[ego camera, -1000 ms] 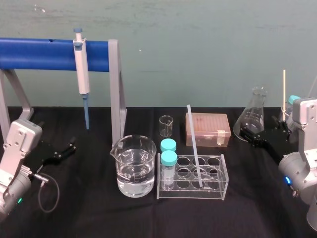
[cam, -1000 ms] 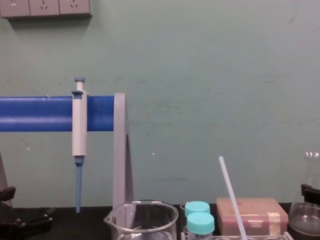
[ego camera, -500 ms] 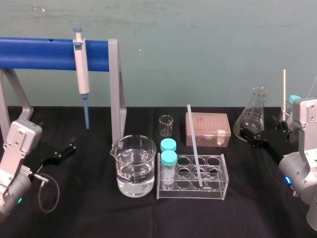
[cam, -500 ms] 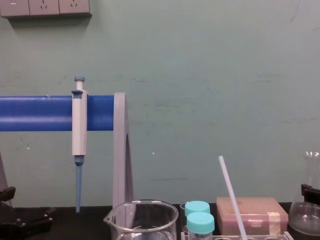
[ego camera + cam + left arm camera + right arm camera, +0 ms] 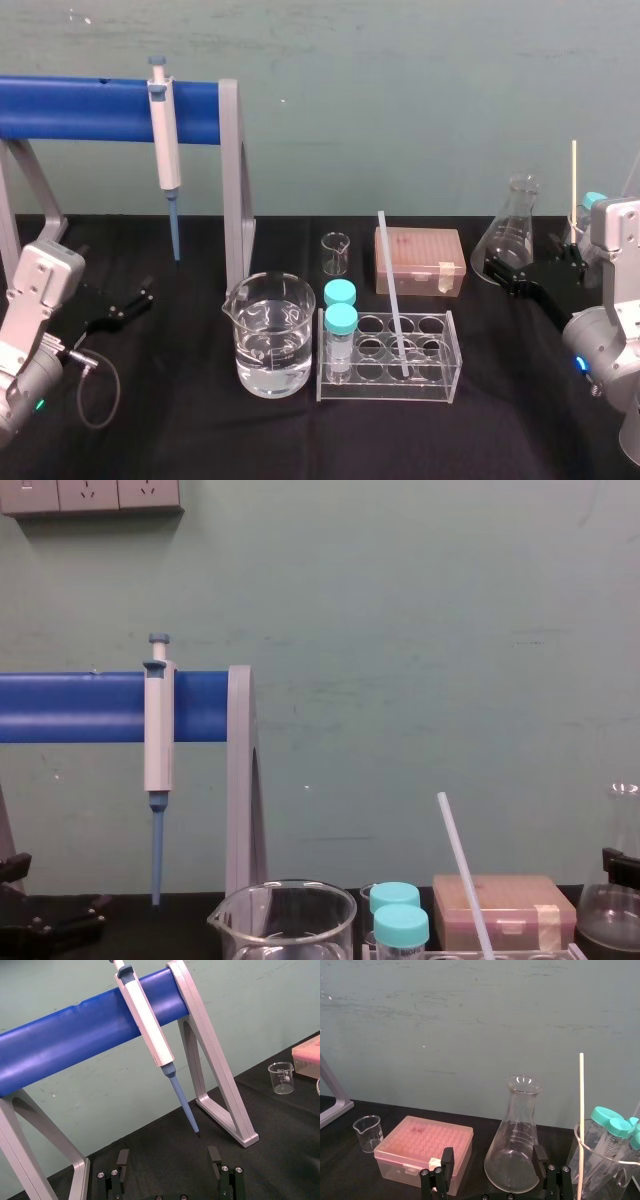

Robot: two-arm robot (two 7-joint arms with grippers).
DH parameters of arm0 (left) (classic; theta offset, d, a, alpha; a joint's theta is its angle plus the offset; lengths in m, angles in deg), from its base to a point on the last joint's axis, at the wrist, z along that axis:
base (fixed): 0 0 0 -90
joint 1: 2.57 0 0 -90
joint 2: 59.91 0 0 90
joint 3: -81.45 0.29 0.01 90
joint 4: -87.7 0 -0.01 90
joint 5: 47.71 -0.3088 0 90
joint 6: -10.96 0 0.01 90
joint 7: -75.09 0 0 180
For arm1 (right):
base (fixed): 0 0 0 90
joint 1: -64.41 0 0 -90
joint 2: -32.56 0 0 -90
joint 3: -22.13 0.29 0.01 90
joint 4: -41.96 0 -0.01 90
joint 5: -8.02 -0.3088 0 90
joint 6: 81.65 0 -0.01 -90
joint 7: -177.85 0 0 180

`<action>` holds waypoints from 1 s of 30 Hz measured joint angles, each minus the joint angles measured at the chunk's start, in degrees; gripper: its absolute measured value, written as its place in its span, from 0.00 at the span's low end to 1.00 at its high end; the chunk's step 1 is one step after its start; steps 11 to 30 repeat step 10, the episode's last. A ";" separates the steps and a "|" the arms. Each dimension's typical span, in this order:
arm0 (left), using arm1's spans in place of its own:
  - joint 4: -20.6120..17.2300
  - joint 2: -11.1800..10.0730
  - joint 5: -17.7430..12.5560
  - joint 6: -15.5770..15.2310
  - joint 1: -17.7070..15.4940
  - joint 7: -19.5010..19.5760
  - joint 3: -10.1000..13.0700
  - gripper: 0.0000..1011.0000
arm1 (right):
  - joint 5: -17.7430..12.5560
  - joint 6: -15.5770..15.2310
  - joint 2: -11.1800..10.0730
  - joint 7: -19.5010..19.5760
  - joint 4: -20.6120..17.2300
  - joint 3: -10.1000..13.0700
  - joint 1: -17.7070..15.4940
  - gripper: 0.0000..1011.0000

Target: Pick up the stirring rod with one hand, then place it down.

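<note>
Right tool (image 5: 505,272), black with flat angular jaws standing apart, hovers low beside the clear conical glass flask (image 5: 512,225) above the black counter (image 5: 180,420). The left tool (image 5: 122,308), jaws likewise apart, sits far off by the grey stand with the blue bar (image 5: 110,108). Between them the long, white translucent stirring rod (image 5: 392,295) stands in the clear plastic tube rack (image 5: 440,385), its long axis near upright, top leaning back and to the left. It lies to the right tool's left, and that arm is nearer. Against a second ago, rod and right tool sit unmoved; the left tool hasn't moved either.
</note>
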 joint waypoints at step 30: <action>0.00 0.00 0.00 0.00 0.00 0.00 0.00 0.99 | 0.00 0.00 0.00 0.00 0.00 0.00 0.00 0.99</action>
